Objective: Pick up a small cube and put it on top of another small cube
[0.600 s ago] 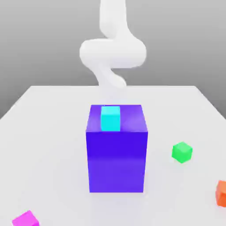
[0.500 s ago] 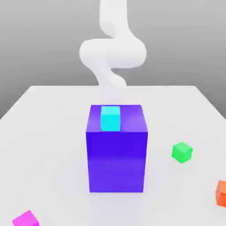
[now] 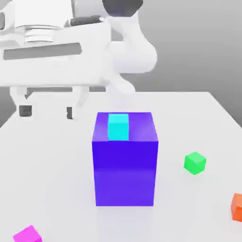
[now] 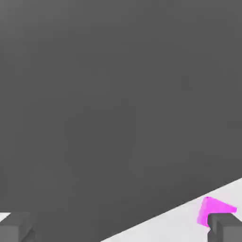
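The task looks to be at its start, with the pick still to be made and the stacking after it. The gripper (image 3: 47,111) hangs in the air toward the exterior view's left, its two fingers spread apart with nothing between them. The small magenta cube (image 3: 28,235) lies on the white table (image 3: 61,175), at the near edge of the exterior view, toward its left, well apart from the other cubes. No small cube sits on another: the cyan cube (image 3: 118,127) rests on top of the big blue-violet block (image 3: 125,172), while the green cube (image 3: 194,163) and the orange cube (image 3: 237,207) lie toward the exterior view's right. What remains, by judgement, is reaching the magenta cube, gripping, lifting, carrying and releasing it on another small cube; which one cannot be told.
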### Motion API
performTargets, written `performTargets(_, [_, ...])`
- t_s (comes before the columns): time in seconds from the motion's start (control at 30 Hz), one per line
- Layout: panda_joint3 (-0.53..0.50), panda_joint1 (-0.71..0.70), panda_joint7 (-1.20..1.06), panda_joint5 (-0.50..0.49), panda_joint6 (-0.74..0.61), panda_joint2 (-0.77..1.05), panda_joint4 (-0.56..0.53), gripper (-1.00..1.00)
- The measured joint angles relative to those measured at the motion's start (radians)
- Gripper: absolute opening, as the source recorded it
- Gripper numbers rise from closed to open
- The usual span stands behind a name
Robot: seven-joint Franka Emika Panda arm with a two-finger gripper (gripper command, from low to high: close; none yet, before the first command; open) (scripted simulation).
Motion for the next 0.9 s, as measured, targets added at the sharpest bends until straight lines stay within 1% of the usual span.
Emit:
performTargets(0.4, [-0.056, -0.078, 0.107, 0.047, 0.109, 0.434, 0.037, 0.00])
performTargets(0.53, [-0.031, -0.107, 0.095, 0.080, 0.202, 0.579, 0.066, 0.00])
performTargets(0.57, [-0.022, -0.114, 0.090, 0.088, 0.225, 0.610, 0.073, -1.00])
performTargets(0.77, [-0.018, -0.118, 0.087, 0.092, 0.237, 0.625, 0.076, -1.00])
performTargets(0.9, [-0.043, -0.099, 0.107, 0.065, 0.163, 0.528, 0.054, -1.00])
